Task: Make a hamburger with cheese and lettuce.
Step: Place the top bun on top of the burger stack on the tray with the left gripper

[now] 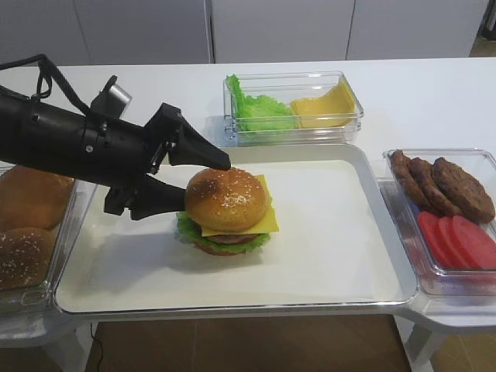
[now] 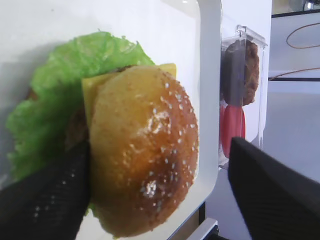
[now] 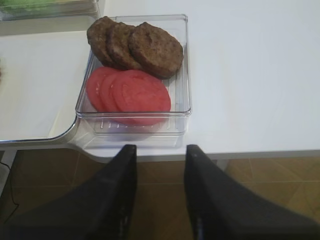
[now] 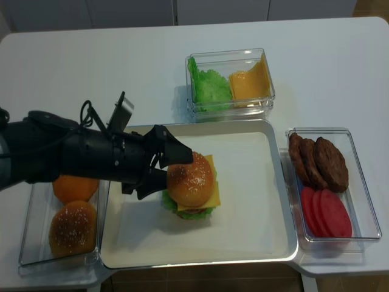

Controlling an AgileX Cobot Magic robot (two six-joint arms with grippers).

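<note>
Exterior high: white table (image 1: 434, 101) carries a silver tray (image 1: 325, 232), grey cabinets (image 1: 279, 27) behind.

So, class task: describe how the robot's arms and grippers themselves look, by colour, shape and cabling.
The left gripper has two matte black tapered fingers on a black arm carrying loose black cables and a small grey camera block. The right gripper shows two similar black, finely textured fingers.

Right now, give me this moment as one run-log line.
left claw: open, straddling top bun | hamburger: fully stacked on tray, cheese and lettuce showing | right claw: open, empty, off table edge
</note>
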